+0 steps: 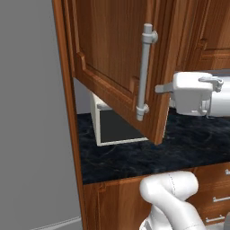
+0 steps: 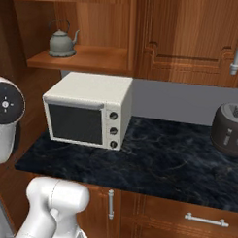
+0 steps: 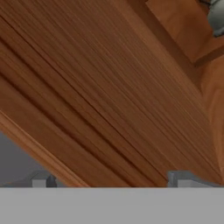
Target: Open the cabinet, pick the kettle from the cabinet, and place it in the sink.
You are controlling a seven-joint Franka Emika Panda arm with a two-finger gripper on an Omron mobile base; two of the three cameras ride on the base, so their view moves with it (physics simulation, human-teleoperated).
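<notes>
Cabinet door swung open, kettle waiting on the shelf

The cabinet point(image 1: 112, 58) door stands swung out over the dark counter point(image 2: 153, 161), its long grey handle point(image 1: 144, 72) facing the left base camera, so the shelf is bare to reach. The white microwave point(image 2: 87, 115) sits below that shelf. The gripper point(image 3: 113, 180) is close against the door's wood, fingers spread wide and holding nothing — it looks set to push the door further open. The kettle point(image 2: 62, 41) sits upright on the shelf, well apart from the hand.
</notes>
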